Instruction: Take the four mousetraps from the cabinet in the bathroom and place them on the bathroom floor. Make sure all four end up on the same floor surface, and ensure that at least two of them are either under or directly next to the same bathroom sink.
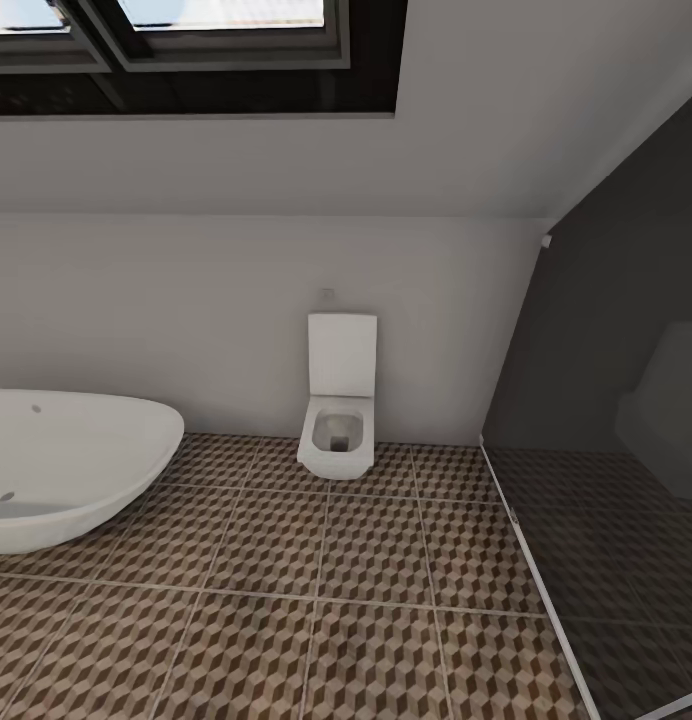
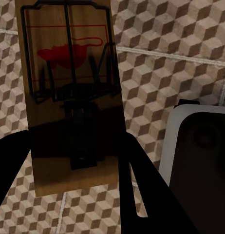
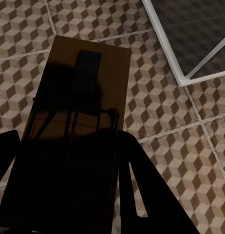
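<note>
Each gripper is closed on a mousetrap above the bathroom floor (image 1: 316,610). The left gripper (image 2: 76,161) pinches one mousetrap (image 2: 71,97) at its near end, long axis running straight out beyond the fingers, red spot toward the far end. The right gripper (image 3: 68,185) clamps the other mousetrap (image 3: 78,122) turned the other way round. Held only by one end, the left board could pivot or slip loose while the robot travels, landing away from the sink.

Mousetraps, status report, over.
Left pincer shut on one mousetrap. Right pincer shut on another mousetrap. Patterned bathroom floor below; sink unseen.
</note>
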You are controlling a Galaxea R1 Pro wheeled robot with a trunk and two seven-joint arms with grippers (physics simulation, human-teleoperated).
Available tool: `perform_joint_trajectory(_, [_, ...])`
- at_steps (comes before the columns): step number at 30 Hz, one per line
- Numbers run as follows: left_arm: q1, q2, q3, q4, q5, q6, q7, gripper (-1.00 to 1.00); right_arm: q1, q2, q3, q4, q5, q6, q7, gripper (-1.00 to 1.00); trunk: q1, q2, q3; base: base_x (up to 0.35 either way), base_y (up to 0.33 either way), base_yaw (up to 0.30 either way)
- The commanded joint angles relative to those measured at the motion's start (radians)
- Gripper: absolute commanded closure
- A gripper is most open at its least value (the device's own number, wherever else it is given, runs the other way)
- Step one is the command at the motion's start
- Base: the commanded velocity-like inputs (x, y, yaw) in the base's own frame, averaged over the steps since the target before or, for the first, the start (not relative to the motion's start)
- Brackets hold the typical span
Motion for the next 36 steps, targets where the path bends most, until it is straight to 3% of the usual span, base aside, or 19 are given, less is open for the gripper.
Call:
perform_joint_trajectory(1, [-0.001, -0.001, -0.007, 0.003, -0.002, -0.003, 0.006, 1.00, -0.001, 0.000, 0.009, 0.000, -0.003, -0.002, -0.009, 1.00, 0.001, -0.002, -0.002, 0.000, 0.000, 0.000])
perform_joint_trajectory(36, [-0.001, -0.001, -0.007, 0.003, -0.002, -0.003, 0.006, 1.00, -0.001, 0.000, 0.009, 0.000, -0.002, -0.002, -0.009, 1.00, 0.001, -0.002, -0.002, 0.000, 0.000, 0.000])
